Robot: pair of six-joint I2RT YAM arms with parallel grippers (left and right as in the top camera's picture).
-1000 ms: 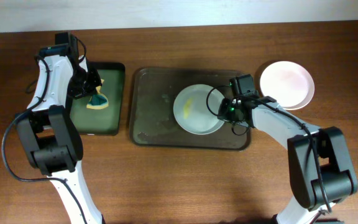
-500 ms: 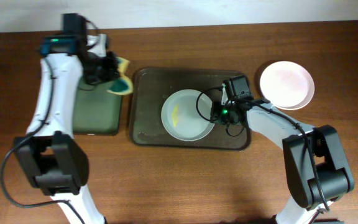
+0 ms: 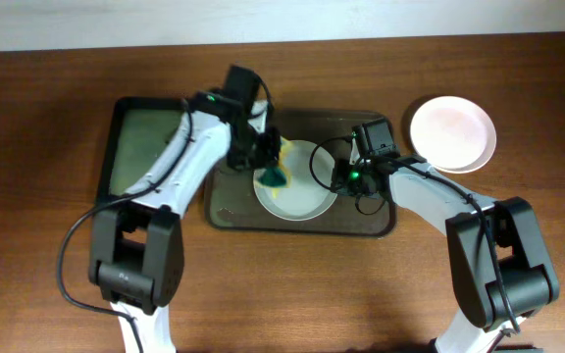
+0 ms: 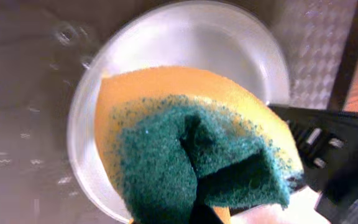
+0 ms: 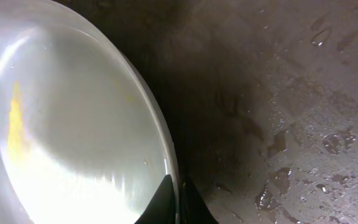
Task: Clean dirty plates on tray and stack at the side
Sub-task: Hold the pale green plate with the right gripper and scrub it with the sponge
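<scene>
My left gripper (image 3: 268, 162) is clamped on a sponge (image 4: 191, 149), a soft yellow-orange foam with a coarse dark-green scouring face, folded over on itself so the green layer creases in the middle. It hangs over the left part of the plate (image 3: 304, 194), which lies in the middle of the tray (image 3: 231, 204).

The plate is round, shallow and glossy white, with a thin raised rim. In the right wrist view its wet surface throws back the light, and a yellow smear (image 5: 14, 124) runs along the left side.

My right gripper (image 3: 339, 176) is pinched shut on the plate's right rim, black fingers (image 5: 166, 202) on either side of the edge.

The tray is dark brown-grey with rounded corners and a low rim. Its floor is wet and beaded with droplets, and a fine diamond embossing shows in the left wrist view.

A second plate (image 3: 451, 132), faintly pinkish white, sits on the wooden table (image 3: 47, 294) just right of the tray. A black basin (image 3: 118, 147) of greenish liquid stands to the left.
</scene>
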